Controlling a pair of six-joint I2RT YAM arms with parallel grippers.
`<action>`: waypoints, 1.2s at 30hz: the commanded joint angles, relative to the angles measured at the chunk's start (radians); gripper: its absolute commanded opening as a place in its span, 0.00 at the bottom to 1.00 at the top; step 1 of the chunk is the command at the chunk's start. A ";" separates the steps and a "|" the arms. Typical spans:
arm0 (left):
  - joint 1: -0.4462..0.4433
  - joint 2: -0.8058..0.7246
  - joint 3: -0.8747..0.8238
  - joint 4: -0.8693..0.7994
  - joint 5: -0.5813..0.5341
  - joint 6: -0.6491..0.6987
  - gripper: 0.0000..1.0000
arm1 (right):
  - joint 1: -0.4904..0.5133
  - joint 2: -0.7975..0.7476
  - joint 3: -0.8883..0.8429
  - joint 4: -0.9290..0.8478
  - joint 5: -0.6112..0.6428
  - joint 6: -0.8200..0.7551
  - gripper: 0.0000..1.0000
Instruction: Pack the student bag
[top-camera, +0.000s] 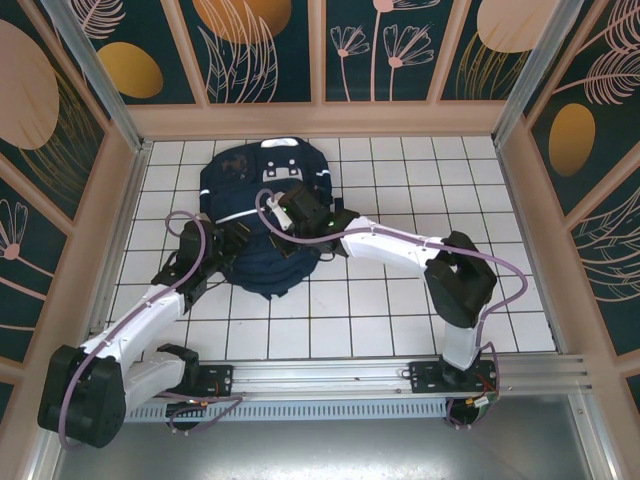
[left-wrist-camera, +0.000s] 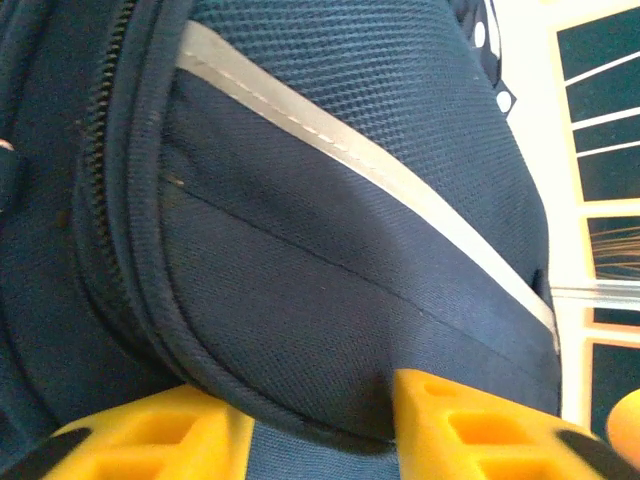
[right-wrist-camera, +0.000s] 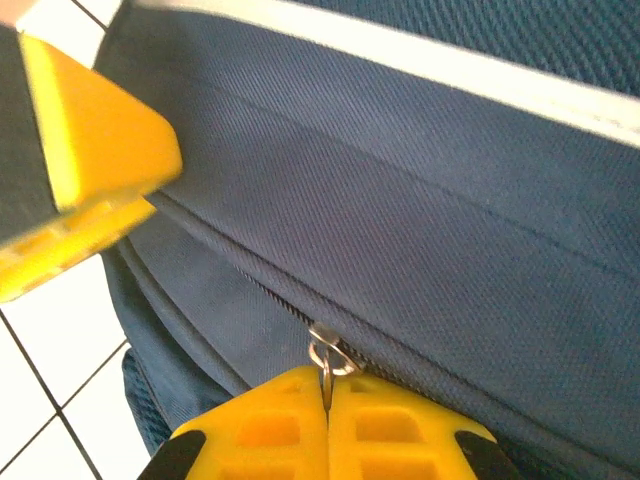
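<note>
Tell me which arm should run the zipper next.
Right. The right claw is shut on the zipper pull of the student bag; the left claw straddles a fabric bulge, better suited to bracing.

Nothing can be read in any view. The student bag (top-camera: 262, 205) carries plain white stripes (left-wrist-camera: 330, 150) and pale patches (top-camera: 281, 143) at its top end, with no legible lettering, brand mark, label or number.

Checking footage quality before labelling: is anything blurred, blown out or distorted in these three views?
Top external: evenly lit and sharp, edges splay slightly. Left wrist: bag weave crisp, background at right blown out white. Right wrist: zip pull fairly sharp, stripe soft and glaring.
</note>
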 joint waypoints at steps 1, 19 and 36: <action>0.000 0.010 -0.009 0.080 -0.064 -0.006 0.32 | 0.010 -0.085 -0.043 0.017 0.085 -0.011 0.00; 0.001 0.048 -0.048 0.109 -0.051 0.040 0.11 | -0.290 -0.137 -0.142 0.031 0.106 -0.069 0.00; 0.002 0.071 -0.052 0.065 -0.101 0.091 0.05 | -0.389 0.049 0.086 0.025 -0.002 -0.336 0.00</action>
